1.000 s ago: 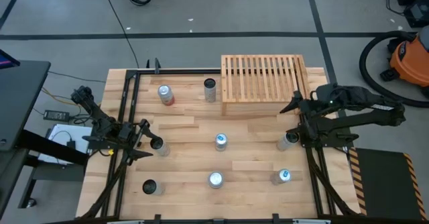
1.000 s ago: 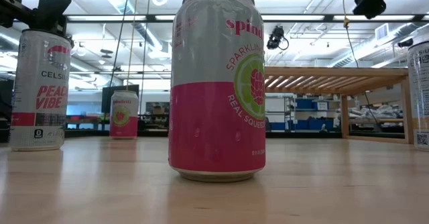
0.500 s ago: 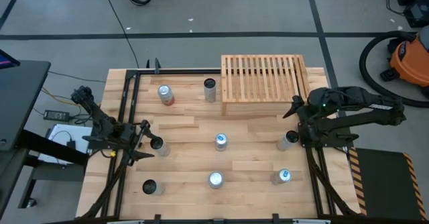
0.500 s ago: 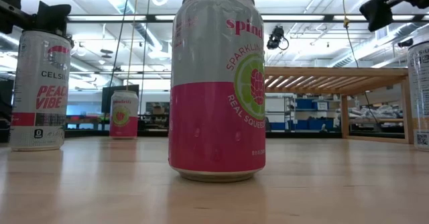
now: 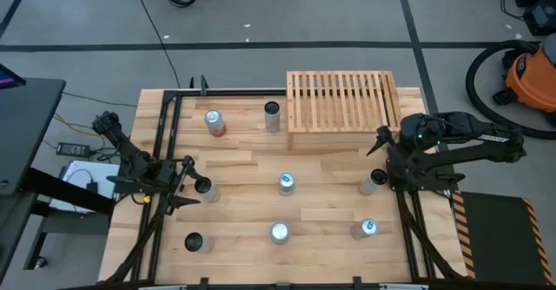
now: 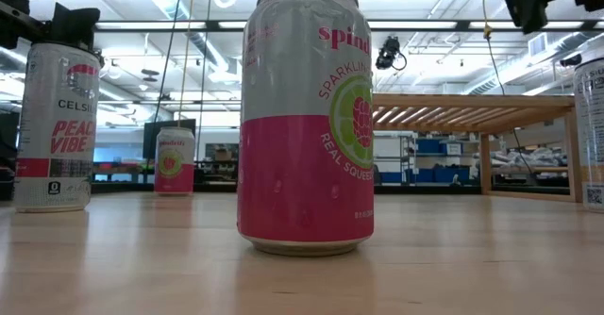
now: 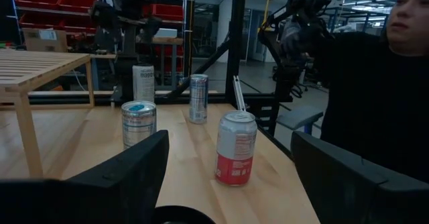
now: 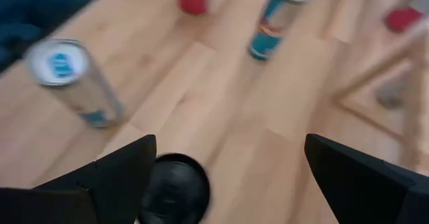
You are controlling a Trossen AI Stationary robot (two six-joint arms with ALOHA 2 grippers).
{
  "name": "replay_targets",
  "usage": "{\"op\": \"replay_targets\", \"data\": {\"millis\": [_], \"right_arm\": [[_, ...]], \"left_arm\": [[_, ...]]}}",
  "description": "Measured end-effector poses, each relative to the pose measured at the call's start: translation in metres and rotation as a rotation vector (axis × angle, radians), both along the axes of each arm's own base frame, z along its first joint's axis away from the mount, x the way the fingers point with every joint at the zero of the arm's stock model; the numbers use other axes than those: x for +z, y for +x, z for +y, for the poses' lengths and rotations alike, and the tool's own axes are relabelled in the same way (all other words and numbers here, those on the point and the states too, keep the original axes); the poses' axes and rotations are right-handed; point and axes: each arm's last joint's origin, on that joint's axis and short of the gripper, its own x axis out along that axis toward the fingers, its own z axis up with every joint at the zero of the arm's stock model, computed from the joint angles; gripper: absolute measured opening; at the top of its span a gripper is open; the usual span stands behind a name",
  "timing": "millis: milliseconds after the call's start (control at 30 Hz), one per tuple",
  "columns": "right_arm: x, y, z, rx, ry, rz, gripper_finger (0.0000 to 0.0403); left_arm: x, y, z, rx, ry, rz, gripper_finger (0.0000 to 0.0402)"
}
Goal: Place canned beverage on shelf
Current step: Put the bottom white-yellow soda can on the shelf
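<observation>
The light-wood slatted shelf (image 5: 343, 103) stands at the table's far right with nothing on it. Several cans stand upright on the tabletop, among them a pink-and-grey one (image 6: 304, 117) near the front middle and a silver one (image 5: 372, 181) on the right. My left gripper (image 5: 191, 182) is open at the left side, pointing level. A white Celsius can (image 6: 55, 126) stands just in front of its fingertips, and the fingers sit about level with the can's top. My right gripper (image 5: 380, 140) is open, slanting down, between the shelf's near edge and the silver can.
Black frame rails (image 5: 165, 142) run along the table's left, far and right sides. Two more cans (image 5: 215, 122) (image 5: 273, 115) stand left of the shelf. A person in a dark top (image 7: 375, 103) is beyond the table. Bare wood (image 5: 326, 181) lies between the cans.
My right gripper has rolled about its wrist and tipped a little farther down, staying in the same place above the table's right side. Its fingers stay open.
</observation>
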Motion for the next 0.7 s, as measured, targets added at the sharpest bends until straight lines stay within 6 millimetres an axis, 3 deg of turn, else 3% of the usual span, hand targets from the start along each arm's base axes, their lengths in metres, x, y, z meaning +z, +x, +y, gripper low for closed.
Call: {"op": "replay_targets", "data": {"millis": [133,533,700], "right_arm": [[0.001,0.000,0.003,0.049,0.112,0.008,0.0391],[0.011,0.009,0.003,-0.100,0.307,-0.045,0.0391],[0.008,0.008,0.004,-0.115,0.349,0.024,0.0391]], "left_arm": [[0.000,0.000,0.000,0.000,0.000,0.000,0.0316],[0.000,0.000,0.000,-0.001,-0.010,0.003,0.0316],[0.000,0.000,0.000,-0.001,-0.010,0.003,0.0316]]}}
